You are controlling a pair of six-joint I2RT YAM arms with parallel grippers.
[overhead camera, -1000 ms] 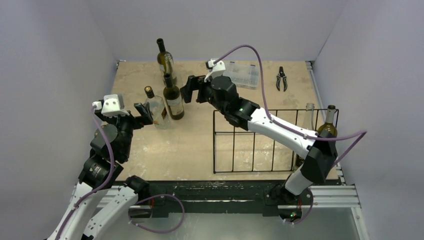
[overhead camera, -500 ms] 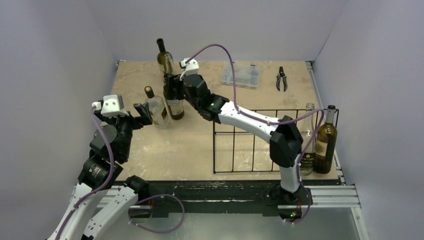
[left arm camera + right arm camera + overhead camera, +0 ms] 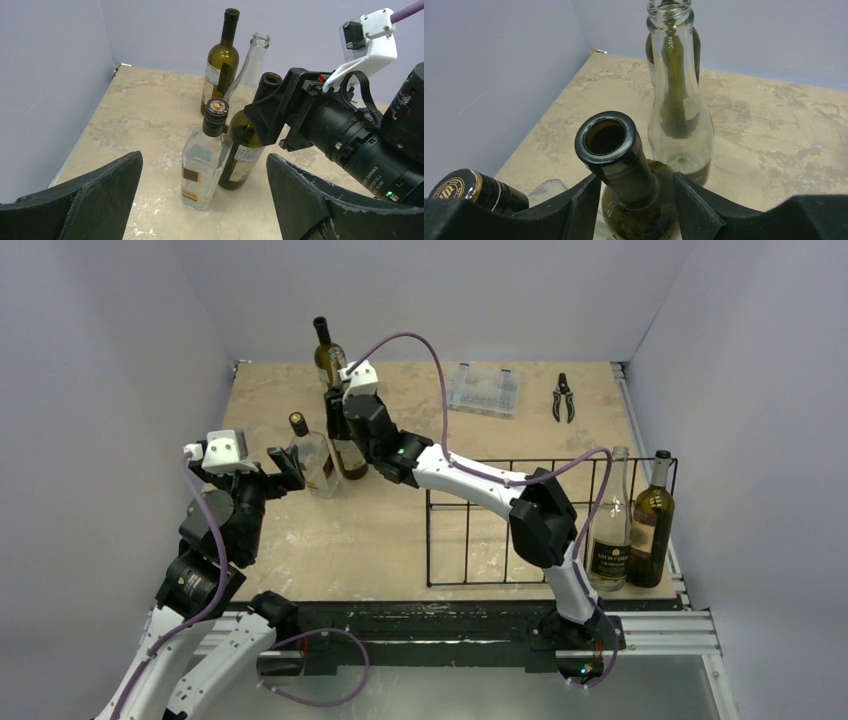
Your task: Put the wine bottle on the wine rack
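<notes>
A dark green wine bottle (image 3: 349, 458) with an open mouth stands upright at mid-table, left of the black wire wine rack (image 3: 429, 530). My right gripper (image 3: 340, 422) reaches over from the right. In the right wrist view its jaws (image 3: 636, 186) flank the bottle's neck (image 3: 619, 150): the left finger lies against it, and a small gap shows on the right. My left gripper (image 3: 290, 468) is open wide, just left of a clear square bottle (image 3: 205, 165) with a black cap, not touching it.
A second green bottle (image 3: 328, 355) and a clear empty bottle (image 3: 679, 115) stand behind the gripped one. Two upright bottles, one clear (image 3: 608, 540) and one dark green (image 3: 650, 525), stand at the rack's right end. A clear plastic box (image 3: 482, 388) and pliers (image 3: 563, 397) lie at the back.
My right arm swung left from beside the plastic box to the dark green bottle, and its jaws narrowed around the neck. The left arm stayed put.
</notes>
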